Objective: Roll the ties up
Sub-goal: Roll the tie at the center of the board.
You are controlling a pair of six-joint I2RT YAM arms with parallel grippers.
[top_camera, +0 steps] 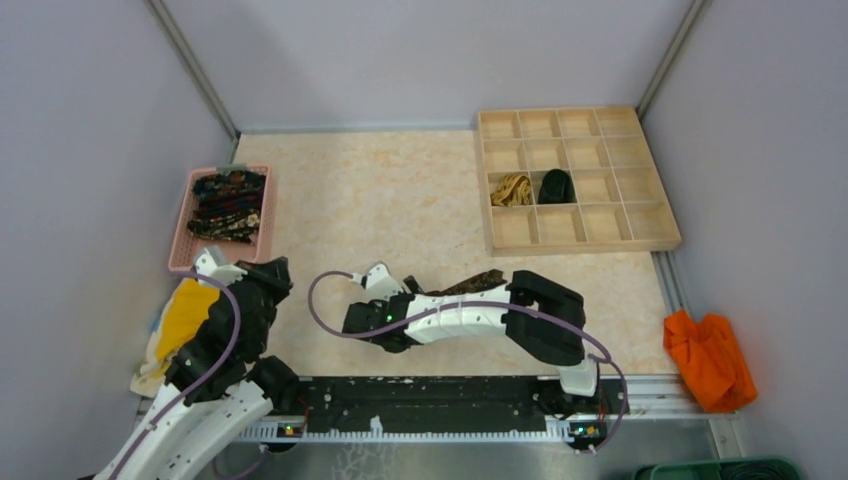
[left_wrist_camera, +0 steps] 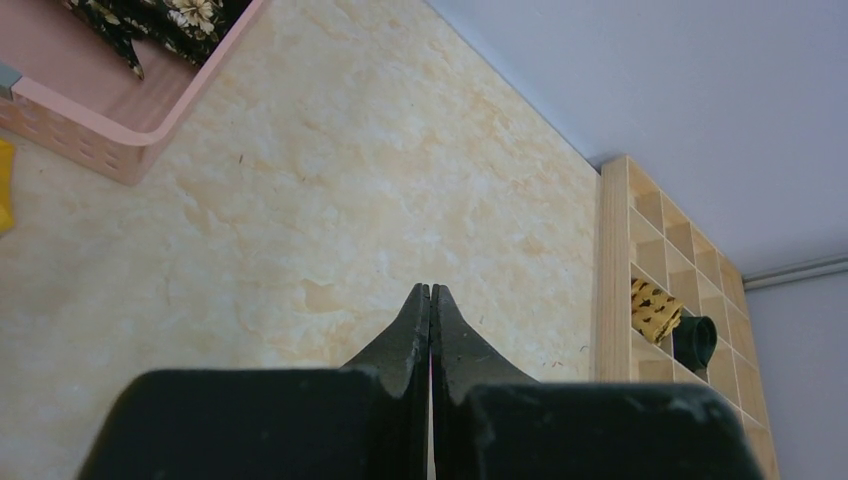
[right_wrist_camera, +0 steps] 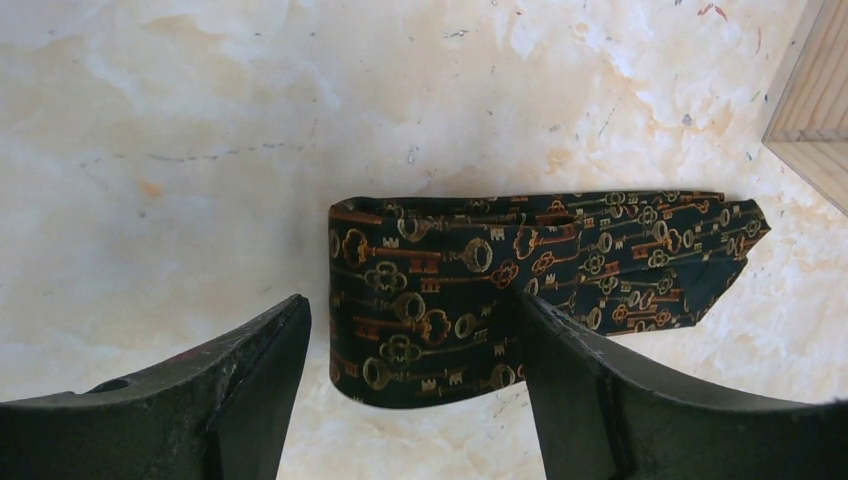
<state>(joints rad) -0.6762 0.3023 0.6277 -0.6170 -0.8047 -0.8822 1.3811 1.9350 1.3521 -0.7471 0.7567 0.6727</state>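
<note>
A dark tie [right_wrist_camera: 560, 260] printed with gold and orange keys lies on the table, its left end folded into a thick flat wad. My right gripper [right_wrist_camera: 410, 300] stands open over that wad; the left finger is clear of it and the right finger overlaps the cloth. From above, the right gripper [top_camera: 400, 295] sits mid-table and part of the tie [top_camera: 470, 285] shows behind the arm. Several patterned ties [top_camera: 228, 205] fill the pink basket [top_camera: 182, 235]. A rolled tan-gold tie [top_camera: 512, 188] and a rolled black tie [top_camera: 556, 186] sit in the wooden tray [top_camera: 575, 235]. My left gripper [left_wrist_camera: 431, 290] is shut and empty.
A corner of the wooden tray [right_wrist_camera: 815, 100] lies close to the tie's far end. An orange cloth [top_camera: 708, 355] lies at the right edge, and a yellow cloth [top_camera: 185, 315] under the left arm. The left gripper [top_camera: 272, 268] hovers beside the basket's near corner [left_wrist_camera: 130, 140].
</note>
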